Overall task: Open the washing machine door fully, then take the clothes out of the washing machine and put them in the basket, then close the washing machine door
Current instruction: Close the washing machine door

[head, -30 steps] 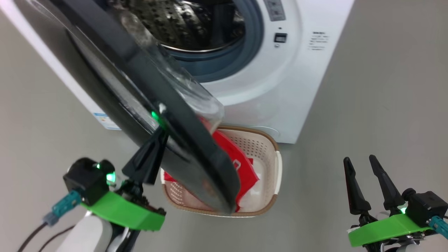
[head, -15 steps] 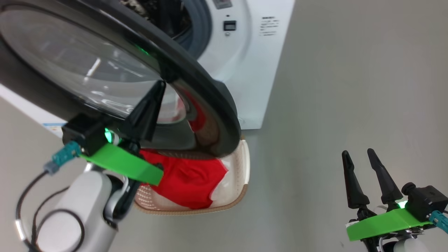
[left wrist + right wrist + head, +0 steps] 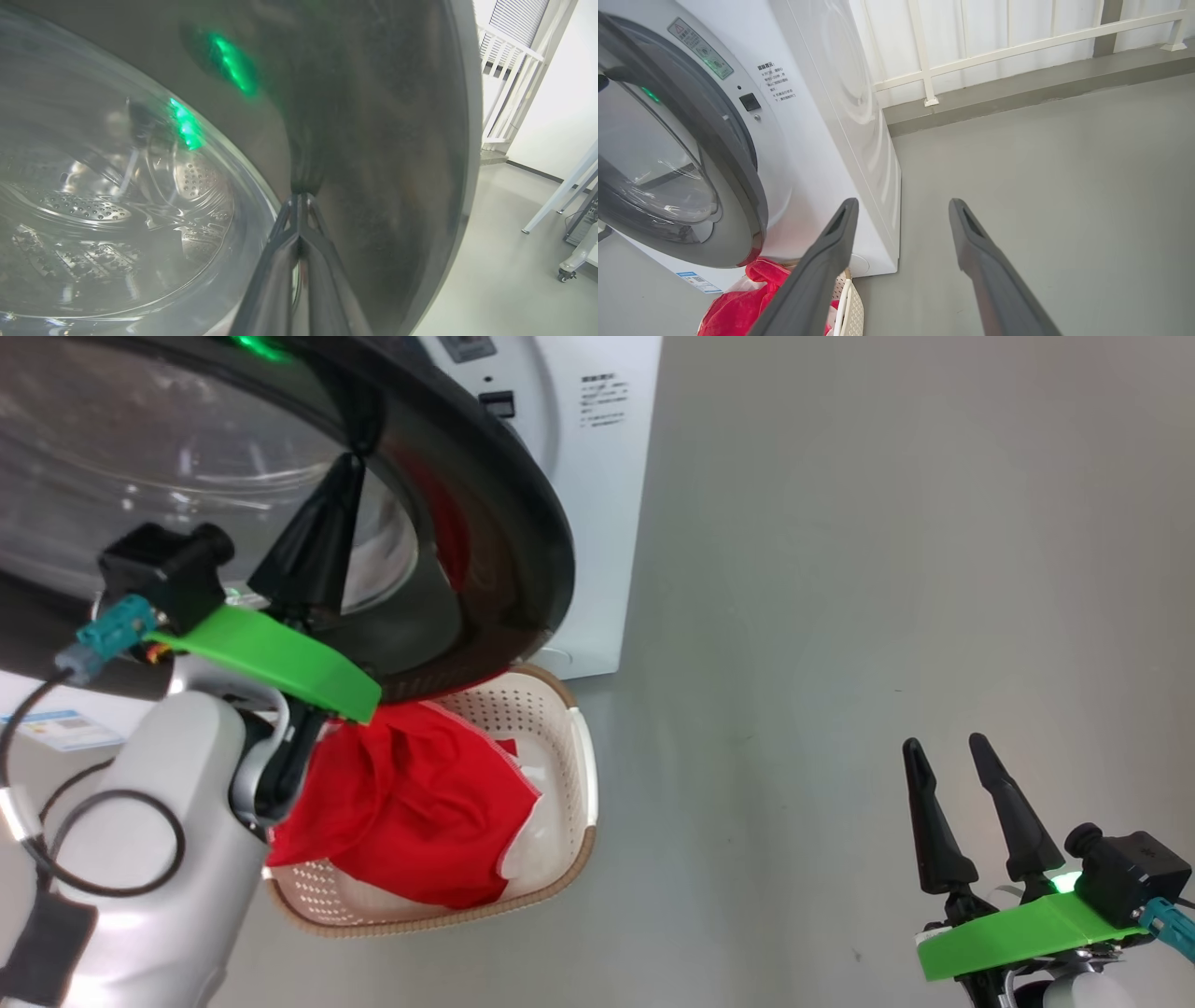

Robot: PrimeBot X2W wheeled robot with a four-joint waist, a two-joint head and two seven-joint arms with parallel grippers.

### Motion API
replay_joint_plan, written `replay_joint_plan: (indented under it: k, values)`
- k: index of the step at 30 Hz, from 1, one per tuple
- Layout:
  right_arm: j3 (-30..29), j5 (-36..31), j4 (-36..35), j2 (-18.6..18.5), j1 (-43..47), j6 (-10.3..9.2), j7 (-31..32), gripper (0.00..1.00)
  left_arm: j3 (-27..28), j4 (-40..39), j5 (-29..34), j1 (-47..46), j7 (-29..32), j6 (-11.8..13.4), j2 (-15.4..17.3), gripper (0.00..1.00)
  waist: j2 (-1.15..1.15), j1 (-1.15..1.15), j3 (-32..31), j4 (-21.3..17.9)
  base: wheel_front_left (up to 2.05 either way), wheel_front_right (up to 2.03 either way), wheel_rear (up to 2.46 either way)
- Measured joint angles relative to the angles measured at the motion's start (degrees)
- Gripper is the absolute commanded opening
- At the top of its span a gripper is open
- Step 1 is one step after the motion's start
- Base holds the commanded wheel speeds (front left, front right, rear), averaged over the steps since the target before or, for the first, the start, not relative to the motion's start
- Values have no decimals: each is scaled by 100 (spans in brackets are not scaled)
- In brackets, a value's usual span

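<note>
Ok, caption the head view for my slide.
Shut left tool against the door; red clothes in the basket.

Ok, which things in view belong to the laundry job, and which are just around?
Job: washing machine door; washing machine; basket; red clothes lying in it; left gripper, shut, tips at the door rim; right gripper, open, holding nothing.
Just around: white railing; white frame leg; grey floor.
</note>
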Motion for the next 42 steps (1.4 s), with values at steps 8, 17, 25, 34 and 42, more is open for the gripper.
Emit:
replay_joint_plan:
  k: [8, 17, 25, 34, 42]
  values:
    - [-65, 0, 0, 1, 14, 0, 0, 100, 96, 148, -7, -21, 0, -3, 10, 0, 0, 0, -71, -72, 0, 0, 0]
    - [-165, -85, 1, 1, 57, 0, 0, 100, 303, 132, 5, 480, 0, -3, -82, 0, 0, 0, -248, 103, 0, 0, 0]
    - [-193, -314, 5, 1, 86, 0, 0, 100, 740, 51, 222, 1289, 0, -3, -220, 0, 0, 0, -397, 361, 0, 0, 0]
    - [-301, -415, 2, 2, 114, 0, 0, 100, 1158, -135, 610, 1993, 0, -3, -396, 0, 0, 0, -480, 648, 0, 0, 0]
    - [-370, -475, -4, 3, 285, 0, 0, 100, 1611, -403, 1027, 2600, 0, -4, -466, 44, 0, 0, -553, 874, 0, 0, 0]
